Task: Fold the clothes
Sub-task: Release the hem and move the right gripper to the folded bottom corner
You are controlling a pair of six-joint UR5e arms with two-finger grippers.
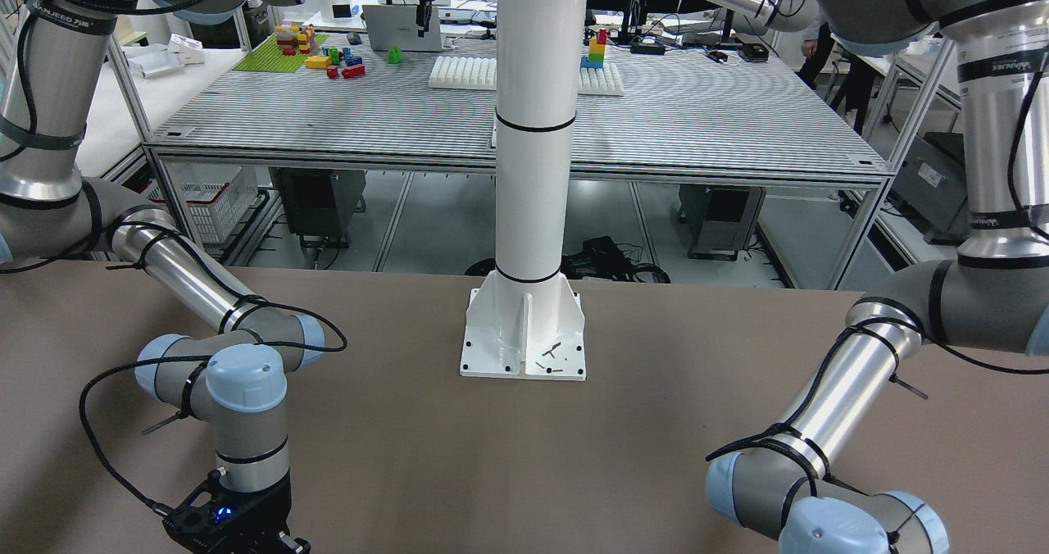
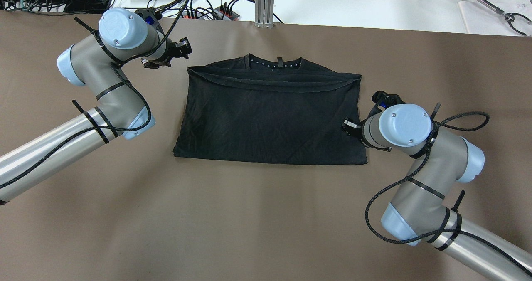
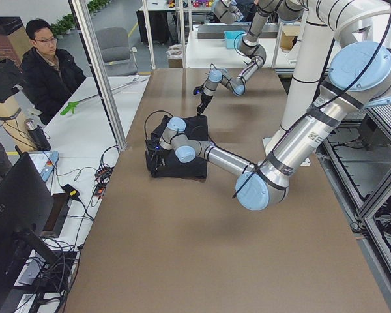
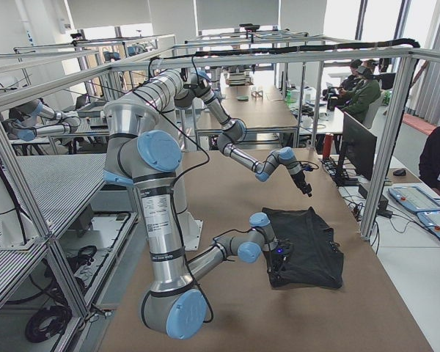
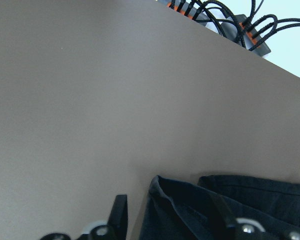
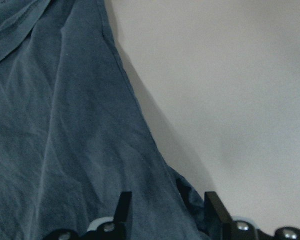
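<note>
Lining up a grasp for the next fold, seemingly: taking both layers deep into each grip before closing, lifting the two sides level, avoiding dragging creases. Counting clothes (image 2: 270, 119): one, lying flat in the middle of the worktop (image 2: 266, 223), collar at the far edge. Counting left hand (image 5: 172, 220): one, gaping, straddling the far-left corner, gripping nothing. Counting right hand (image 6: 167, 212): one, gaping likewise astride the right edge.

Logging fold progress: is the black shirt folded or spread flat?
Partly folded: the black shirt lies rectangular, no sleeves showing, its hem doubled up near the collar.
</note>
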